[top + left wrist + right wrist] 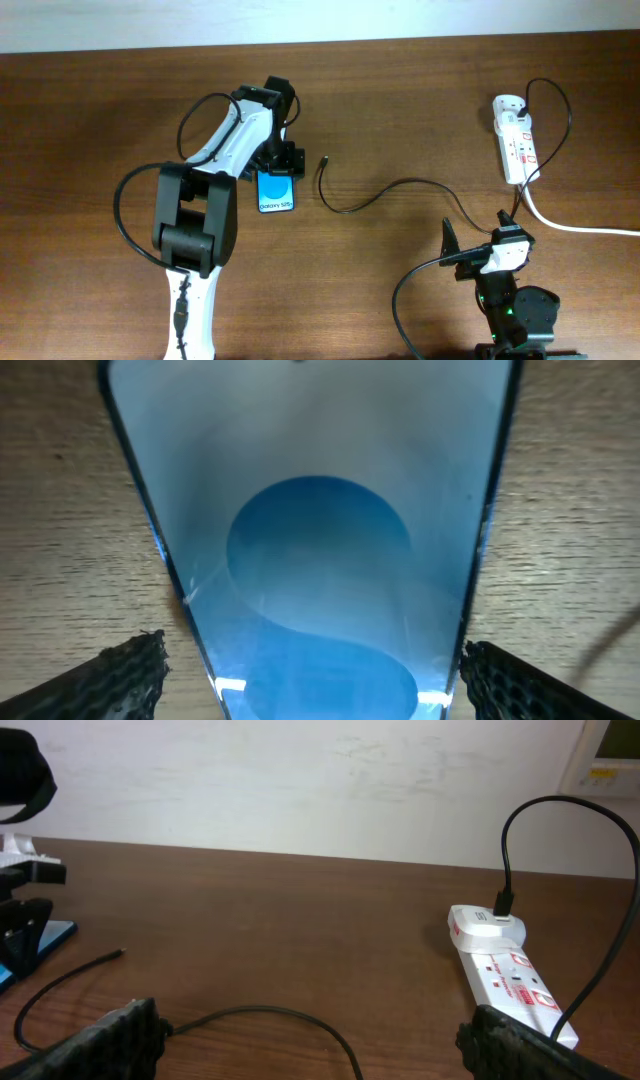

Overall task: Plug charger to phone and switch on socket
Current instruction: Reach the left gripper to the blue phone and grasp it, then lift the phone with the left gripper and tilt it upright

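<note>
On the table (100, 100), left of its middle, the left gripper (313, 660) has its jaws released and spread, one on each side of the phone (276, 192), which lies flat with its screen up. Just to the right, the charger (380, 195) lies loose, its cable curving to the socket (515, 145) near the far right corner. Toward the near edge, the right gripper (480, 225) hovers with its jaws released and holding nothing.

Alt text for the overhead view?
The left end effector straddles the far end of a blue-screened phone on a table; the loose tip of the black charger cable lies right of it. The right end effector sits open near a white power strip.
</note>
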{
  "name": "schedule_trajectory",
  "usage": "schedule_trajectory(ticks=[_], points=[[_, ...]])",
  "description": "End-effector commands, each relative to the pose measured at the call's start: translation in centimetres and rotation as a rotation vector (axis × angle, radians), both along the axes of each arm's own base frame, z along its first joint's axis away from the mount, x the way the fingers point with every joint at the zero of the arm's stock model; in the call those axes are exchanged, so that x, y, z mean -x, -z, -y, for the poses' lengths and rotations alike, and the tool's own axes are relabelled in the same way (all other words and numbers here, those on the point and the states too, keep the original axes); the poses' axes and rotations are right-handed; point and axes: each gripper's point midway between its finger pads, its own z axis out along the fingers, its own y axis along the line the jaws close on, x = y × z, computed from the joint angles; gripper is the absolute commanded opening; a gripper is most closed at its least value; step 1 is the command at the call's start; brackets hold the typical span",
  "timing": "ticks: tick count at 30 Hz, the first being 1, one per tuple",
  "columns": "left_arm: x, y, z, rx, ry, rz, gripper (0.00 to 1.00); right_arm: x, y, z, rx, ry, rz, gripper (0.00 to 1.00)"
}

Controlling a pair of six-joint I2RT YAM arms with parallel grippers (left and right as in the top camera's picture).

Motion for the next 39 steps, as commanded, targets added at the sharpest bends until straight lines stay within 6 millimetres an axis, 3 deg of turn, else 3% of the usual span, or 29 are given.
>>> schedule_trajectory(ticks=[1,6,8,9,16,19,21,25,29,33,34,35,36,37,39], points=[[0.6,1.8,-0.4,-0.013,-0.005,-0.026,0.89,0.0,0.3,0.2,-0.003,0.011,-0.006,0.98],[1.5,3.4,0.9,0.068,-0.038,-0.047,0.88,0.0,0.3,0.2,-0.003,0.011,-0.006,0.98],[1.3,3.4,0.9,0.069,-0.037,-0.040,0.83,0.0,0.3,0.2,-0.003,0.011,-0.006,0.98],[1.2,3.4,0.9,0.070,-0.037,-0.037,0.73,0.0,0.3,0.2,-0.003,0.011,-0.006,0.99],[0.8,2.8,1.1,0.074,-0.036,-0.026,0.64,0.0,0.3,0.2,-0.003,0.011,-0.006,0.98],[-0.7,0.6,1.6,0.086,-0.035,0.010,0.64,0.0,0.3,0.2,-0.003,0.011,-0.006,0.98],[-3.5,-4.2,2.4,0.115,0.008,0.096,0.64,0.0,0.3,0.2,-0.003,0.011,-0.006,0.98],[-6.4,-11.6,3.2,0.161,0.021,0.244,0.65,0.0,0.3,0.2,-0.003,0.012,-0.006,0.99],[-7.6,-16.5,3.1,0.193,0.015,0.341,0.62,0.0,0.3,0.2,-0.003,0.008,-0.006,0.98],[-7.5,-18.3,3.3,0.267,0.007,0.350,0.46,-0.1,0.8,0.0,-0.069,0.008,-0.034,0.98],[-7.4,-18.4,3.4,0.288,0.004,0.343,0.37,-0.1,0.9,-0.3,-0.095,-0.008,-0.044,0.98],[-7.4,-18.4,3.4,0.312,-0.002,0.336,0.18,0.0,0.8,-1.1,-0.134,-0.053,-0.048,0.98],[-7.4,-18.4,3.1,0.324,-0.036,0.328,0.06,0.1,0.5,-2.0,-0.164,-0.105,-0.050,0.98],[-7.5,-18.5,3.0,0.334,-0.060,0.323,0.00,0.2,0.0,-2.4,-0.199,-0.123,-0.053,0.98],[-7.6,-18.5,2.7,0.354,-0.121,0.312,0.00,0.3,-1.0,-2.4,-0.280,-0.116,-0.088,0.98]])
